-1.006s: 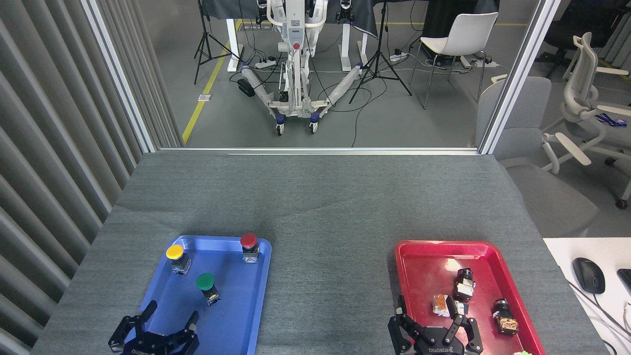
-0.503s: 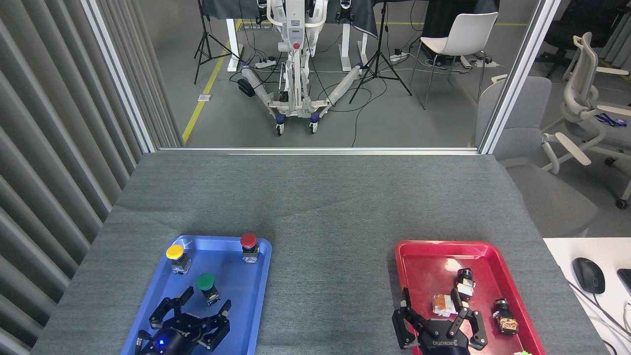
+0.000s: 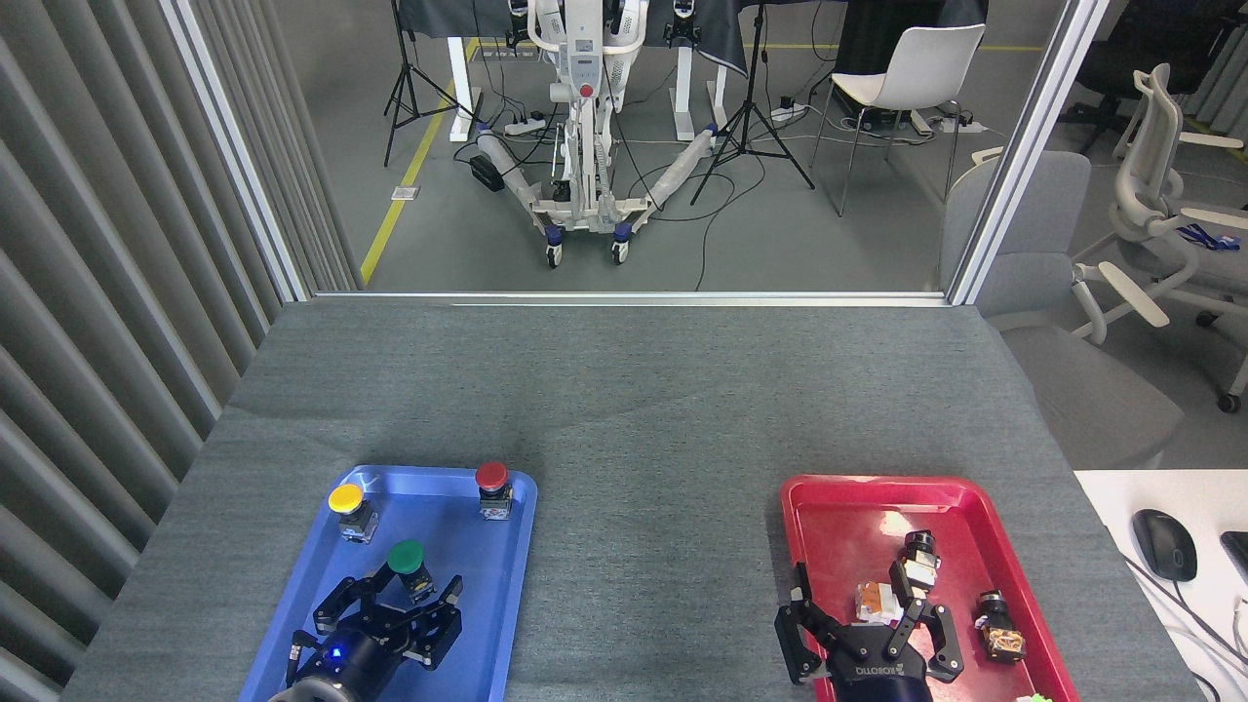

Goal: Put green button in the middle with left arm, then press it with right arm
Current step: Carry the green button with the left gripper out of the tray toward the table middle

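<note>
The green button (image 3: pixel 408 563) stands upright in the blue tray (image 3: pixel 487 624), its round green cap on a short black-and-silver body. My left gripper (image 3: pixel 402 597) is open just behind and below the button, its black fingers (image 3: pixel 343 597) spread to either side of the body without touching it. My right gripper (image 3: pixel 858 624) is open over the near part of the red tray (image 3: pixel 838 507), fingers spread, holding nothing. The middle (image 3: pixel 658 556), bare grey tabletop, lies between the two trays.
A yellow-capped button (image 3: pixel 349 509) and a red-capped button (image 3: pixel 493 487) stand at the far end of the blue tray. Small black and orange parts (image 3: pixel 916 565) lie in the red tray. A white desk with a mouse (image 3: pixel 1164 544) sits at the right.
My left gripper has moved forward and up the blue tray until its fingers flank the green button. My right gripper has barely moved over the red tray.
</note>
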{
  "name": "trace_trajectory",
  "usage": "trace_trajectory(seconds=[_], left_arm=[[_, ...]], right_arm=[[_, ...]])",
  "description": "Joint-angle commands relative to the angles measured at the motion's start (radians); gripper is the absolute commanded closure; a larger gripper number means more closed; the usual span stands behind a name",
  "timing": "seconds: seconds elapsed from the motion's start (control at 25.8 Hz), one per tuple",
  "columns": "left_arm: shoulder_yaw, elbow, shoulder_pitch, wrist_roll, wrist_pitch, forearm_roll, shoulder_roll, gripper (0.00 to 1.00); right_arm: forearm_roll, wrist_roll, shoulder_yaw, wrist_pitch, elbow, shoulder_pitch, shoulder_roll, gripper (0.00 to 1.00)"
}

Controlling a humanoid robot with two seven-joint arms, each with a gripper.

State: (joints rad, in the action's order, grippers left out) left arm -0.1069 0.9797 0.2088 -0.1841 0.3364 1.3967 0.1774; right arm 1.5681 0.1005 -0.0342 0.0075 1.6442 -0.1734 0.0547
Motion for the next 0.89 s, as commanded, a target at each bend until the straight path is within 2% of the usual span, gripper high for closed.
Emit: trace_trajectory(seconds=[0.0, 0.08, 0.15, 0.23, 0.35, 0.43, 0.54, 0.62, 0.77, 0.85], left_arm=[[-0.002, -0.018, 0.011, -0.011, 0.007, -0.002, 0.008, 0.42], [-0.002, -0.021, 0.004, -0.015, 0.021, -0.002, 0.014, 0.65], [-0.002, -0.023, 0.001, -0.04, 0.053, -0.002, 0.025, 0.83], [0.0, -0.019, 0.0, -0.084, 0.13, -0.007, 0.042, 0.99], [0.007, 0.008, 0.003, -0.138, 0.289, -0.007, 0.056, 1.0], [0.006, 0.057, 0.006, -0.14, 0.331, -0.004, 0.059, 1.0], [-0.027, 0.086, 0.04, -0.136, 0.328, 0.013, 0.024, 1.0], [-0.112, 0.071, 0.096, -0.136, 0.319, 0.018, -0.052, 1.0], [-0.25, -0.033, 0.201, -0.101, 0.228, 0.153, -0.159, 1.0], [-0.264, -0.104, 0.225, -0.086, 0.184, 0.196, -0.2, 1.0]], right_arm=[[-0.043, -0.005, 0.0, 0.0, 0.0, 0.0, 0.028, 0.0], [-0.06, 0.004, -0.004, 0.0, 0.0, -0.001, 0.039, 0.0], [-0.06, 0.01, -0.013, -0.001, 0.0, -0.005, 0.059, 0.0], [-0.06, 0.01, -0.009, 0.0, -0.004, -0.005, 0.062, 0.0], [-0.062, 0.007, -0.006, 0.008, -0.027, 0.003, 0.053, 0.0], [-0.062, 0.007, -0.012, 0.011, -0.034, 0.022, 0.04, 0.0], [-0.06, 0.007, -0.015, 0.011, -0.034, 0.026, 0.02, 0.0], [-0.059, 0.005, -0.016, 0.011, -0.034, 0.026, 0.017, 0.0], [-0.059, 0.001, -0.018, 0.012, -0.034, 0.029, 0.007, 0.0], [-0.059, 0.001, -0.03, 0.012, -0.034, 0.029, 0.011, 0.0]])
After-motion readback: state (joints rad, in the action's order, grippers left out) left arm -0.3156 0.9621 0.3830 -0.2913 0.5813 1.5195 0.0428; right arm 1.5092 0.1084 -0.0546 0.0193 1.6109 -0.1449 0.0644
